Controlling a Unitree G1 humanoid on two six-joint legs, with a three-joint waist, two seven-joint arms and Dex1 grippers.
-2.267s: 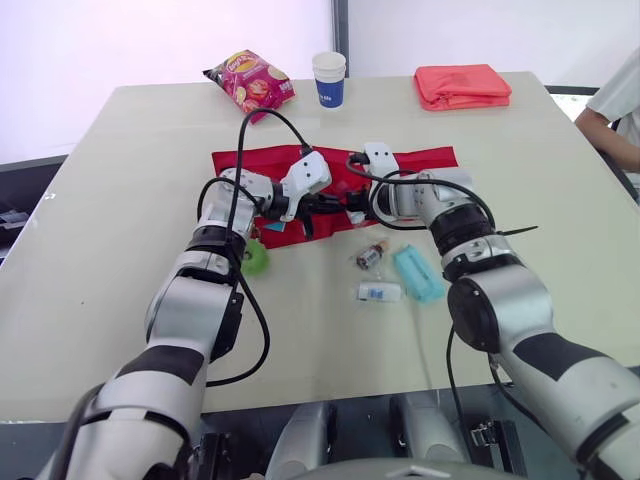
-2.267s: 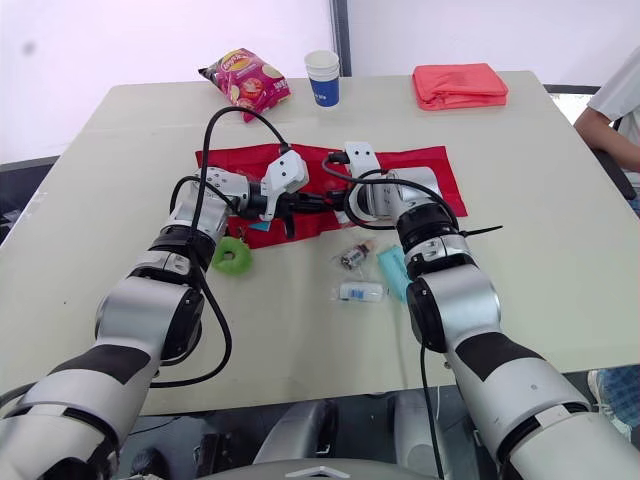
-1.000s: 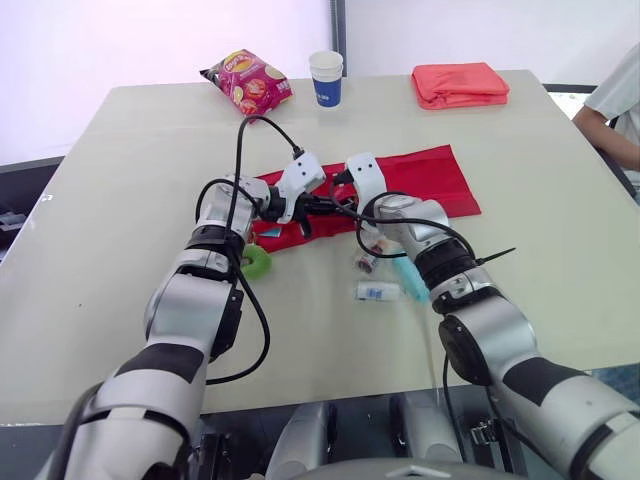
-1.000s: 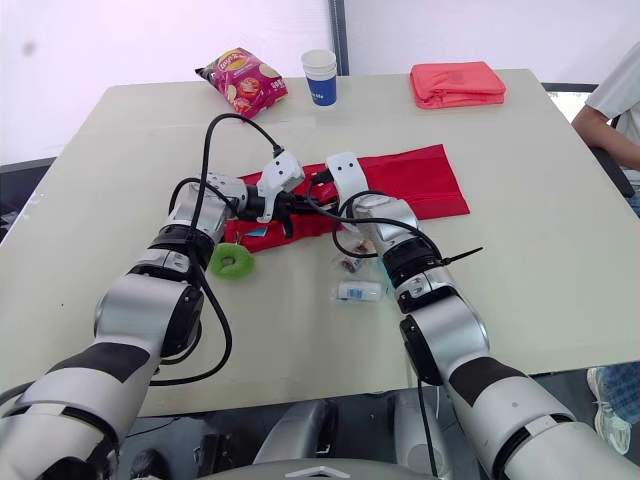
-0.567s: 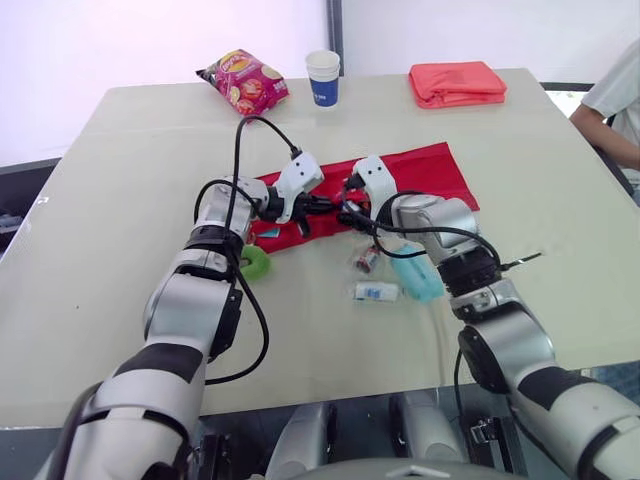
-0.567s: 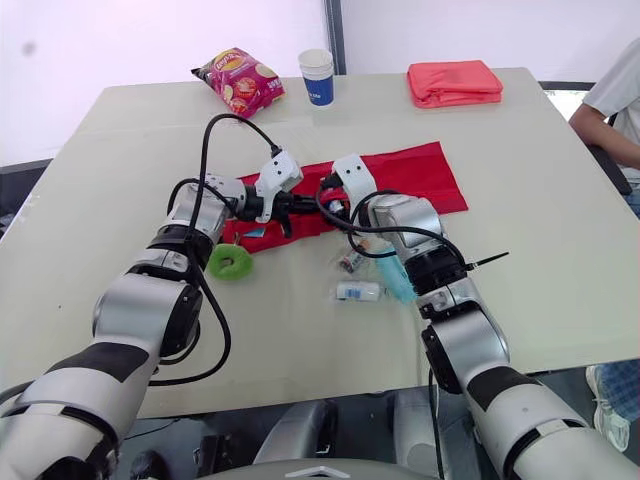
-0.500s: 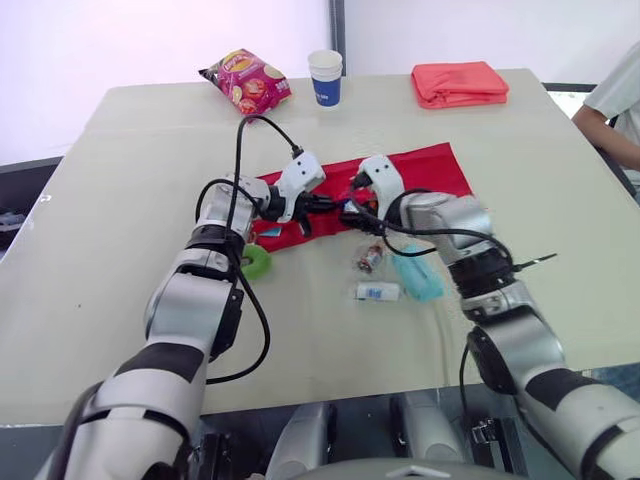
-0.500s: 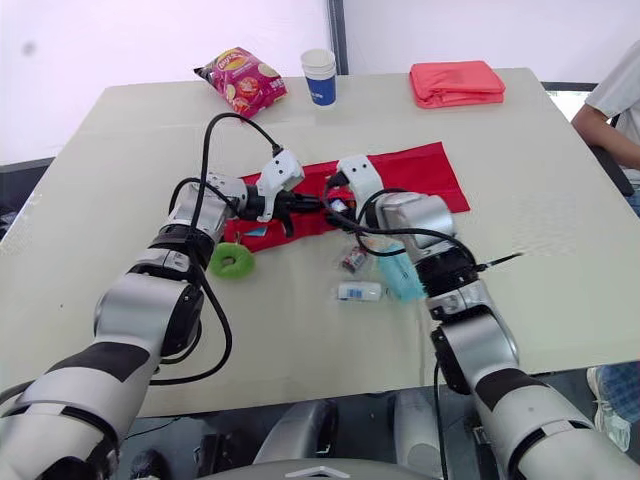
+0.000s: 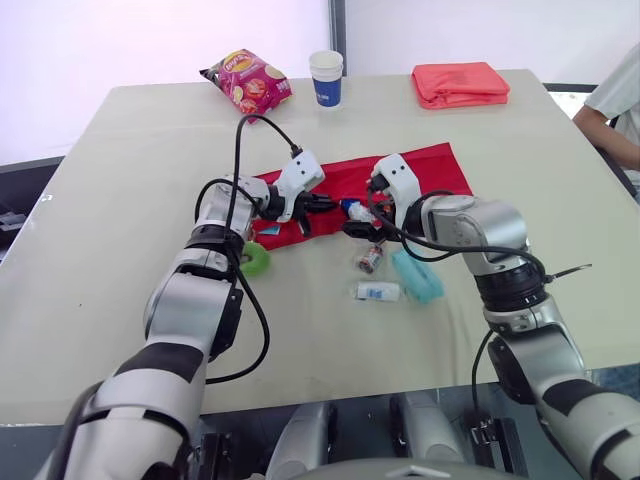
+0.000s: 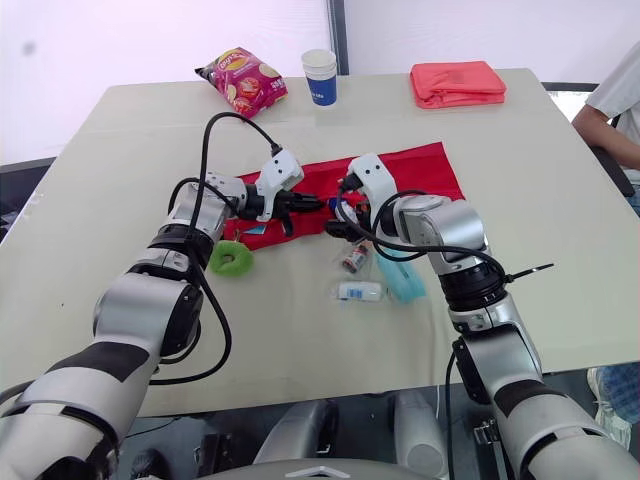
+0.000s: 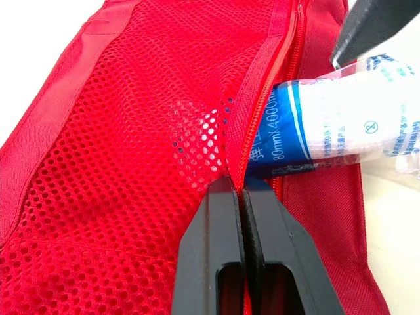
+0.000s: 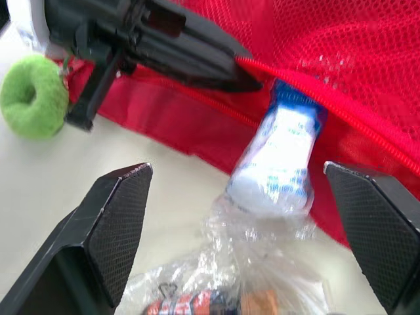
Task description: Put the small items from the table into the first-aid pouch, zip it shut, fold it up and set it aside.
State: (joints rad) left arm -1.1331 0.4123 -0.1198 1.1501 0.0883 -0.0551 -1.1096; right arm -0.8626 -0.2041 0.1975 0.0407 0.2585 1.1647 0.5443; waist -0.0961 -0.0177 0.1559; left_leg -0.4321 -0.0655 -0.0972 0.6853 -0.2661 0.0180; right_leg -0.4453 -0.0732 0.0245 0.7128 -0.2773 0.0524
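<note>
The pouch (image 9: 425, 168) lies unfolded and unzipped near the middle of the table (image 9: 140, 140). The left gripper (image 11: 241, 197) is pinched tight on the zip edge of the pouch's mesh pocket, holding the mouth up. The right gripper (image 9: 358, 222) stands with its fingers spread wide, just beside a blue-and-white packet (image 12: 279, 161) that sits partly inside the mouth. A bagged bottle (image 9: 370, 258), a white tube (image 9: 380, 292), a teal pack (image 9: 417, 275) and a green ring (image 9: 255, 262) lie loose on the table near the pouch. We judge the pouch light and limp: the mesh gives and sags, so we grip the firmer zip tape. The packet's clear film looks slippery; we take it across its body, or press on its outer end to seat it.
</note>
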